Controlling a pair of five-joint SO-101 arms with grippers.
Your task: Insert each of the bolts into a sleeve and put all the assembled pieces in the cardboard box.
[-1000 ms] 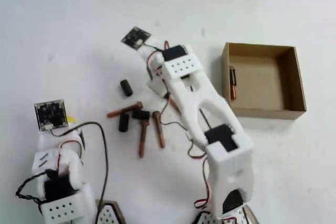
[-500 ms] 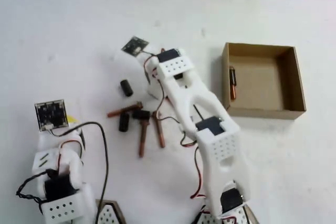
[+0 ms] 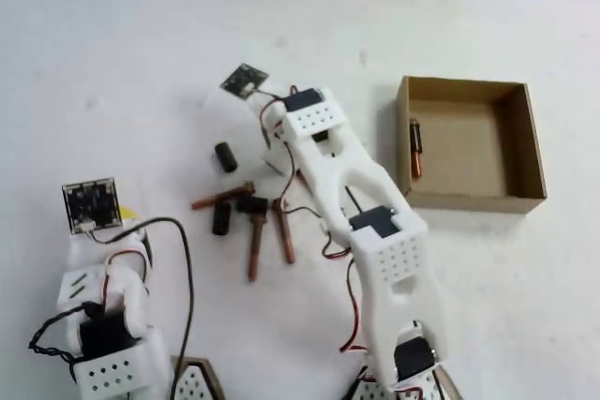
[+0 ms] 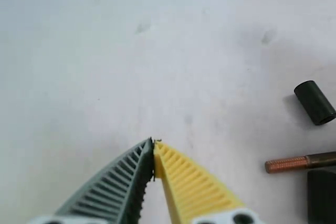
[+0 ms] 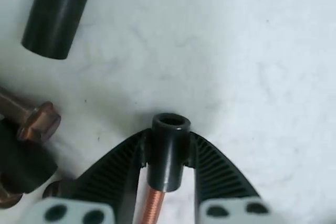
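Right end effector clamped a black sleeve with bolt inside. Left end effector sat closed, empty.

Bolts and sleeves lie left of the cardboard box.

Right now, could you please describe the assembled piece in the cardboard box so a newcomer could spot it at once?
In the high view, find the cardboard box on the right of the table. Against its left inner wall lies the assembled piece, a black sleeve over a copper bolt. It alone sits inside the box; the loose bolts lie outside it.
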